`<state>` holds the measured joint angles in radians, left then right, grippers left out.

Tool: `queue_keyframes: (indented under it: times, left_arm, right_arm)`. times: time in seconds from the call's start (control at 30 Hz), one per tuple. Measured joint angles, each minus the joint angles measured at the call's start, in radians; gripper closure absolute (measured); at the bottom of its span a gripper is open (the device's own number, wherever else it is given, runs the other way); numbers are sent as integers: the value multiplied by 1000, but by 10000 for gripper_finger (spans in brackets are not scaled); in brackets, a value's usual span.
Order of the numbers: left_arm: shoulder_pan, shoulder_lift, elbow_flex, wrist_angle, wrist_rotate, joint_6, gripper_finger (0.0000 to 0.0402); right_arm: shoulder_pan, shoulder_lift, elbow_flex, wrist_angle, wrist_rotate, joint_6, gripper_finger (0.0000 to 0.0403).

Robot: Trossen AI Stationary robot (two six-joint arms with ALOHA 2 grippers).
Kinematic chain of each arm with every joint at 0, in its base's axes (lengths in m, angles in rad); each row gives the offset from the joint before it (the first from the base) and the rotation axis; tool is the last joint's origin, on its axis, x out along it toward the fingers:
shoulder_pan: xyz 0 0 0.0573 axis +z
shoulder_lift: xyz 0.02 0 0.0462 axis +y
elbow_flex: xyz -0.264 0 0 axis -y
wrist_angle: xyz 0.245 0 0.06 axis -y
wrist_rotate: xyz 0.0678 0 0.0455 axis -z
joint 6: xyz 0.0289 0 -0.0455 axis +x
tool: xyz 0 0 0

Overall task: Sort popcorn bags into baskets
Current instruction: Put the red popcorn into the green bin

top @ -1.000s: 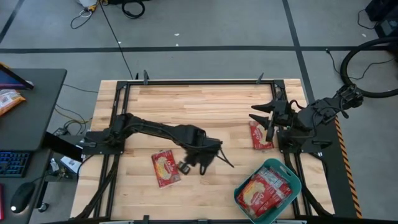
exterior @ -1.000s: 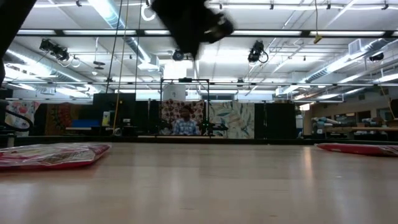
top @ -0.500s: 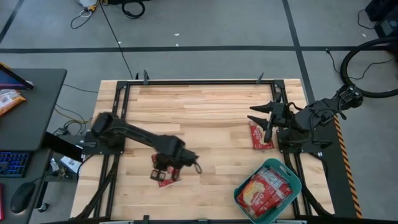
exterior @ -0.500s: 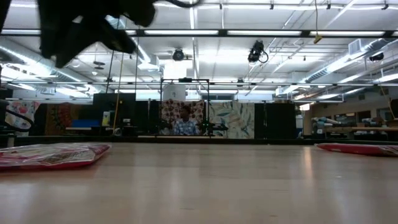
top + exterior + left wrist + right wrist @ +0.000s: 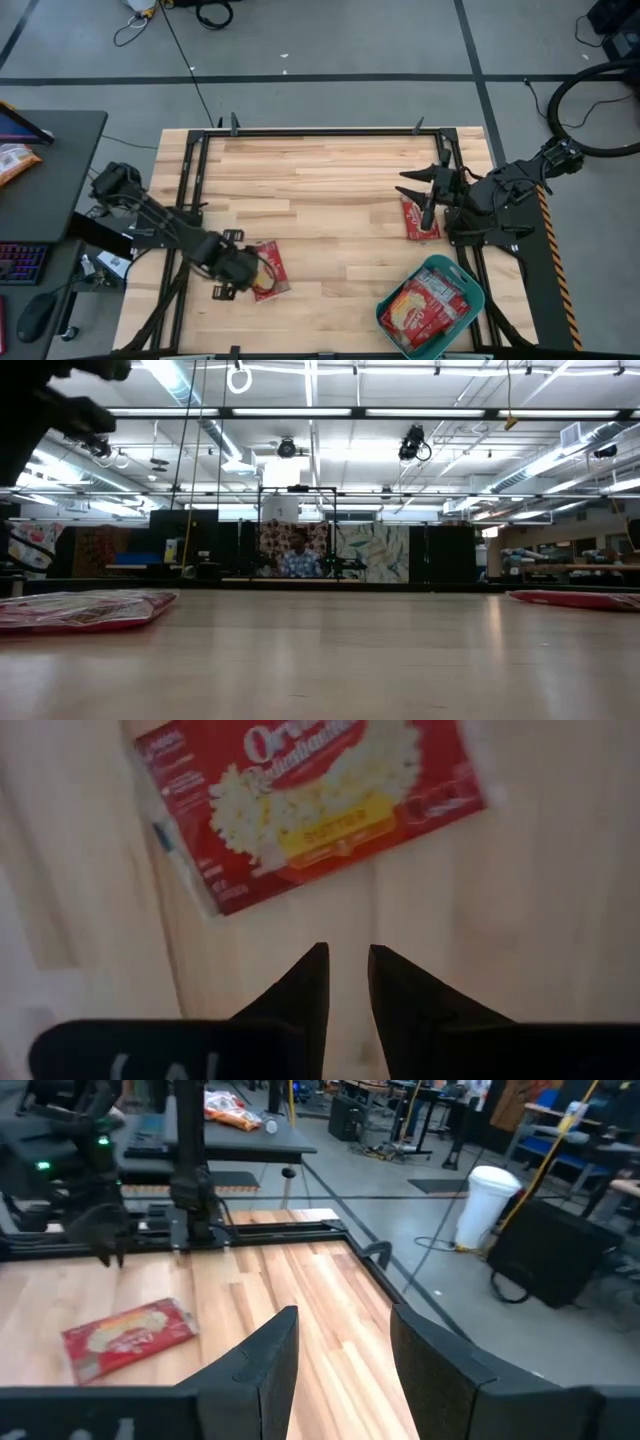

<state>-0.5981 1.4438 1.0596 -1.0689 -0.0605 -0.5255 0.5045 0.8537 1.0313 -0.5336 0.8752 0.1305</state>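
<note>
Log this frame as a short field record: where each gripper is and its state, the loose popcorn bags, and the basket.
left gripper: over the table's left front, narrow gap between fingertips, nothing held
right gripper: at the right side, open, empty
loose popcorn bags: one under the left gripper, one below the right gripper
basket: teal, front right corner, holds several red bags
table: light wood

Two red popcorn bags lie flat on wood; others fill the teal basket.

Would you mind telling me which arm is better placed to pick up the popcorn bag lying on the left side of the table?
Left: its hand hovers over that popcorn bag, empty.
</note>
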Motion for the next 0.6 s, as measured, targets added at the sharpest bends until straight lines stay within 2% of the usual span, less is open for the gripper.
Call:
queue_keyframes:
  times: [0.17, 0.3, 0.5, 0.6]
  left_arm:
    - [-94, -10, -124, 88, -91, -34, 324]
    - [-170, -10, -179, 96, -160, -51, 324]
    - [-304, -40, -185, 62, -384, -66, 333]
    - [-331, -67, -184, 50, -476, -66, 340]
  right_arm:
    - [-38, 29, 0, 27, 29, -3, 238]
    - [-88, 62, 0, 65, 22, -4, 238]
    - [-177, 138, 0, 160, -25, -55, 238]
    - [-235, 189, 0, 240, -72, -126, 238]
